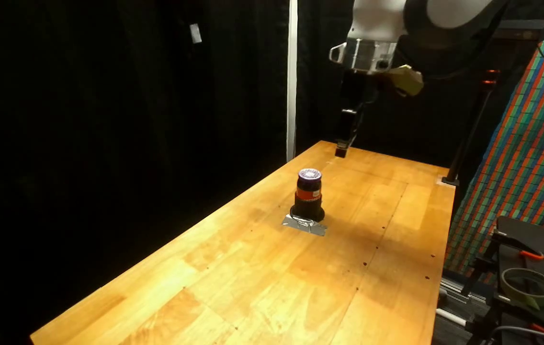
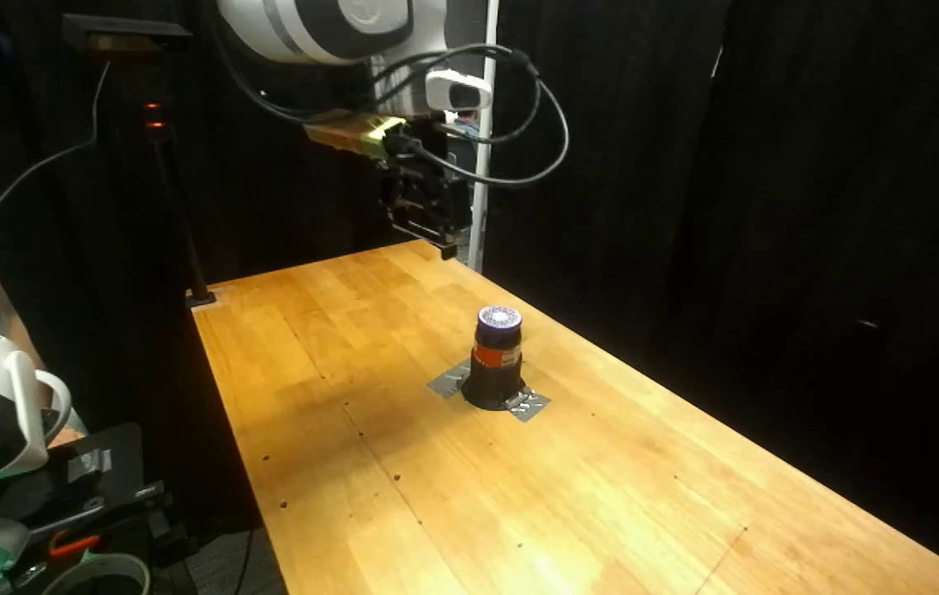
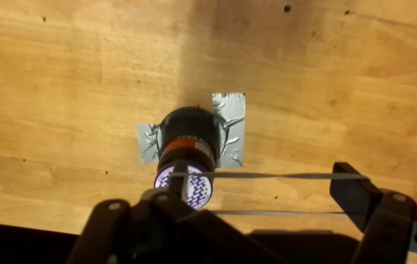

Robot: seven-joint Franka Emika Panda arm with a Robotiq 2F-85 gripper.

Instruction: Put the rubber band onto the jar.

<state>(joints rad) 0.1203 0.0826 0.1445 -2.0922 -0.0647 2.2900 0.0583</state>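
The jar stands upright, with a purple-and-white lid and an orange-red label, in both exterior views [image 1: 309, 194] [image 2: 496, 357] and the wrist view [image 3: 184, 144]. Its lower part sits in a black round holder [image 1: 308, 209]. My gripper [image 3: 265, 181] is open. A pale rubber band [image 3: 304, 176] is stretched around both fingers in two strands. In the wrist view the left finger overlaps the jar's lid, and the band's strands run to the right of it. In both exterior views the gripper [image 1: 341, 151] [image 2: 446, 248] hangs above the table, apart from the jar, toward the far end.
Silver tape [image 1: 303, 225] [image 2: 529, 405] [image 3: 232, 128] fixes the holder to the wooden table [image 1: 262, 287]. A black post [image 1: 466, 124] [image 2: 180, 215] stands at a far table corner. A dark cart with a tape roll [image 1: 528, 287] stands beside the table. Dark curtains hang around.
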